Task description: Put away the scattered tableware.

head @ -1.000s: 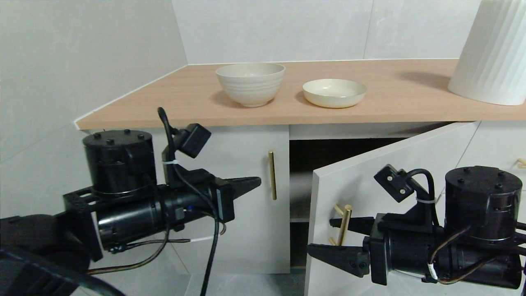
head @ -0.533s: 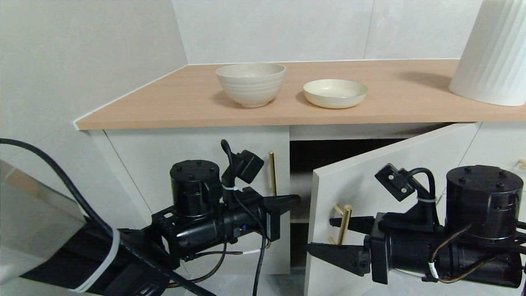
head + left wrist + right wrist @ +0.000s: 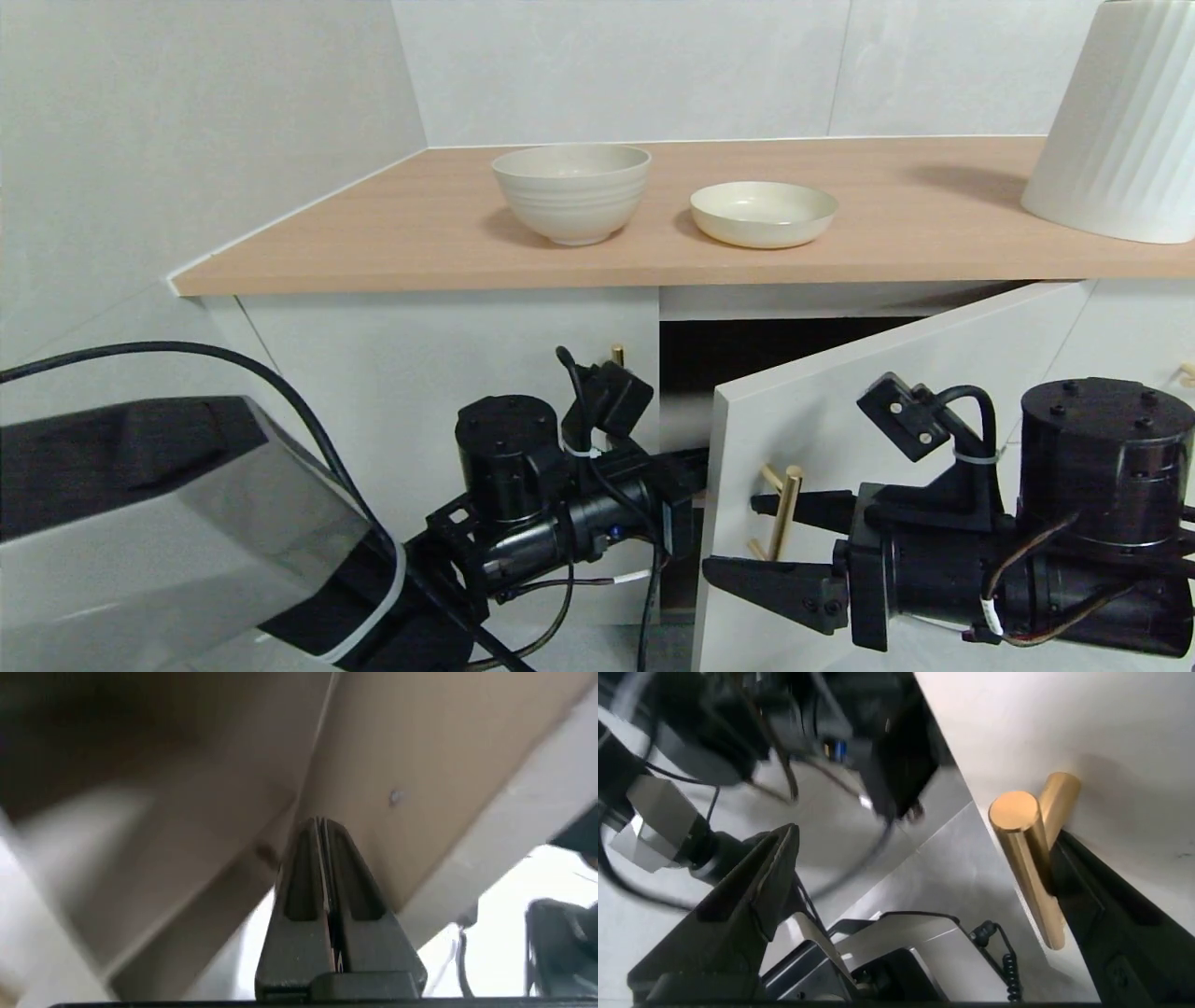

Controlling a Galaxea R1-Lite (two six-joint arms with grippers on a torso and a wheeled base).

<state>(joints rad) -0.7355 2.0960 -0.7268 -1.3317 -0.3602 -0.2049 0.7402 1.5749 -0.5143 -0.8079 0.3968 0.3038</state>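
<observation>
Lower centre: left gripper (image 3: 695, 464), fingers pressed together, at the cabinet door's (image 3: 840, 401) edge. Lower right: right gripper (image 3: 758, 539) gapes wide, straddling the gold handle (image 3: 784, 504).

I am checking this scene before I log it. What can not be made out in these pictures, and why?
Head view: the inside of the cupboard is dark, and the open door covers its right side.
Head view: the white ribbed vessel is cut off by the top and right edges.
Left wrist view: the surfaces beyond the left end effector are blurred.
</observation>
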